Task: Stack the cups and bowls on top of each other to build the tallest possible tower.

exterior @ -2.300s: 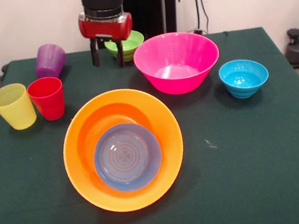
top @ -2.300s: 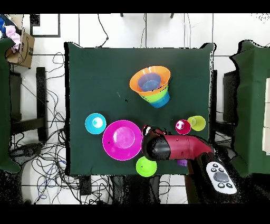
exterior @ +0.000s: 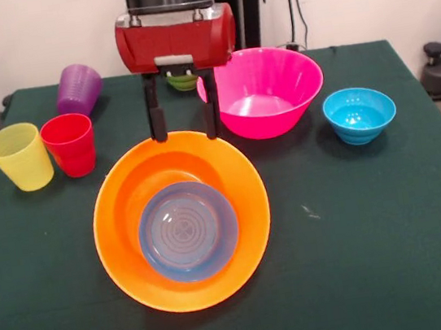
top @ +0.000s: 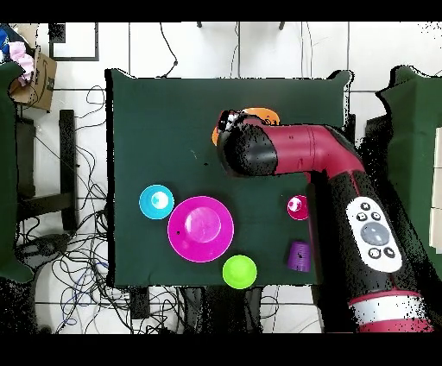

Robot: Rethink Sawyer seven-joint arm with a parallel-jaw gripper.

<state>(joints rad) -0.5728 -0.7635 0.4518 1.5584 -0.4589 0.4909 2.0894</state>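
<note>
Two jaws of the gripper [exterior: 186, 127] hang open at the far rim of the orange bowl [exterior: 123, 228]
Blue bowl [exterior: 187, 230] nests inside it, nearer the camera; pink bowl [exterior: 262, 92] sits just beside the jaws

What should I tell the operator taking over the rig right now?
Gripper: open, empty, hanging over the far rim of the orange bowl.
Tower so far: the orange bowl is on top, with a blue bowl nested in it.
Loose on the table: pink bowl, another blue bowl, green bowl behind the gripper, yellow cup, red cup, and purple cup lying tilted.
Left: all loose bowls and cups still need stacking. Nothing is in the gripper, so choose the next piece first.
</note>
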